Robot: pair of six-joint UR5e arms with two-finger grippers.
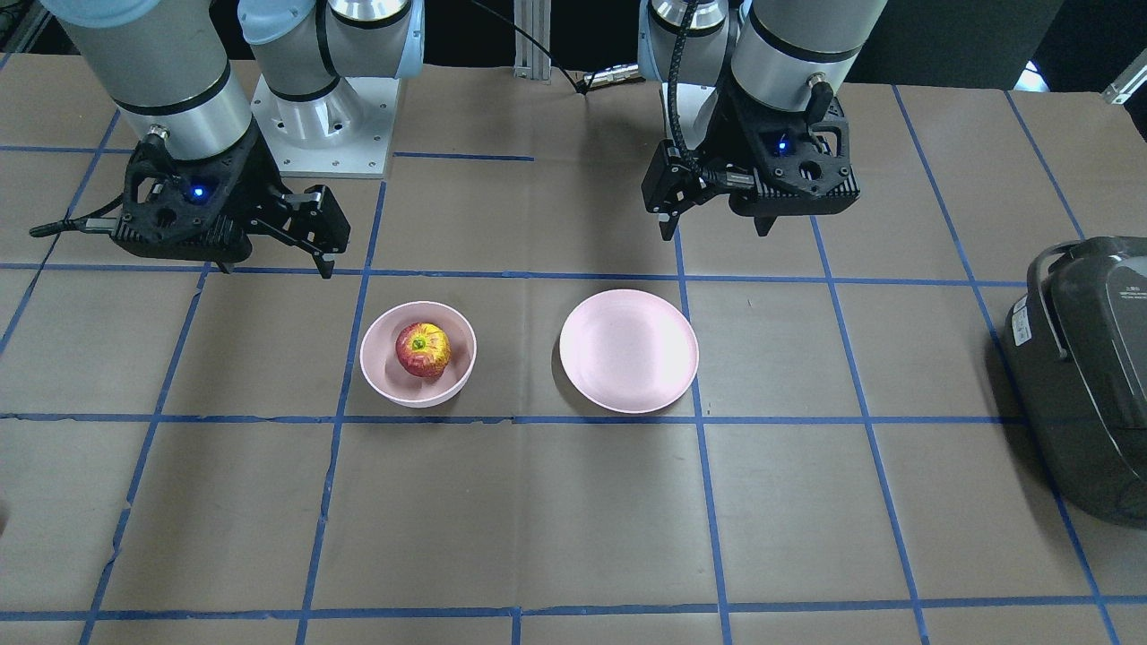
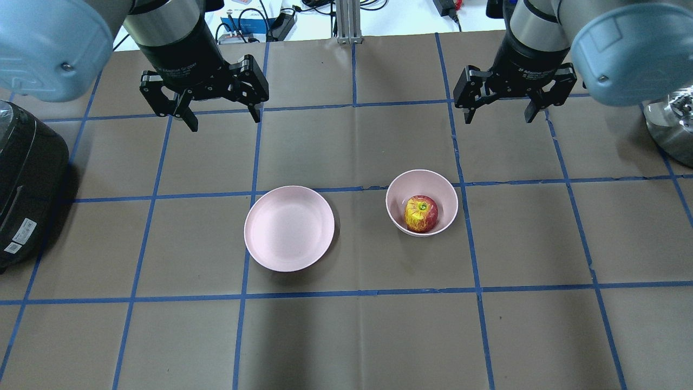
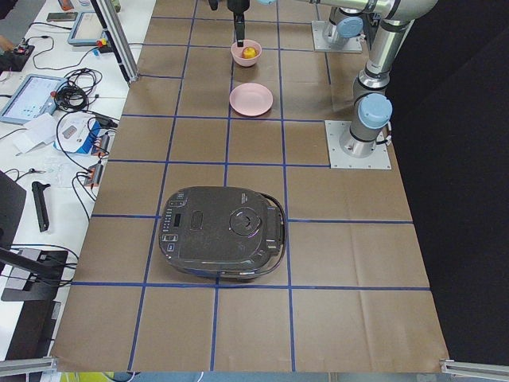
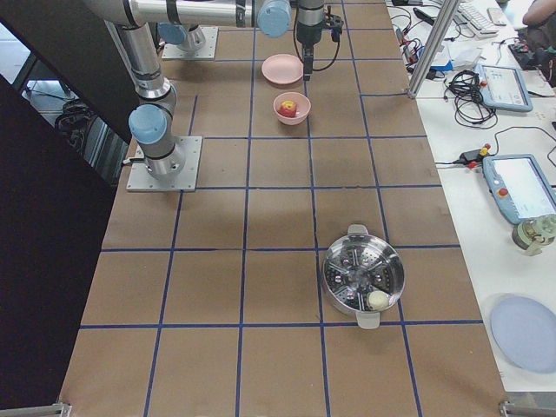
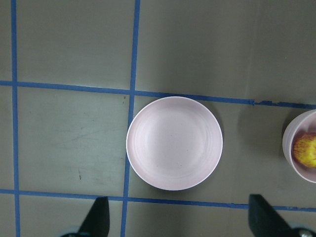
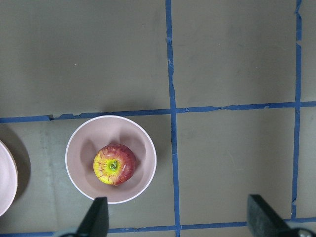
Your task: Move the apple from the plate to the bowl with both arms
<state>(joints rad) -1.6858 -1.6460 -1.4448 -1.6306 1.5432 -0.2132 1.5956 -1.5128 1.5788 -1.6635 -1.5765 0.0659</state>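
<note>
The red and yellow apple (image 2: 420,213) lies inside the deep pink bowl (image 2: 394,189), also seen in the front view (image 1: 423,349) and the right wrist view (image 6: 114,164). The flat pink plate (image 2: 288,227) sits empty beside the bowl, on my left. My left gripper (image 2: 223,122) is open and empty, hovering high, beyond the plate. My right gripper (image 2: 498,118) is open and empty, hovering high, beyond the bowl and to its right. Both grippers are well apart from the dishes.
A black rice cooker (image 2: 27,184) stands at the table's left end. A steel pot (image 4: 363,276) with a steamer insert stands toward the right end. Blue tape lines grid the brown table cover.
</note>
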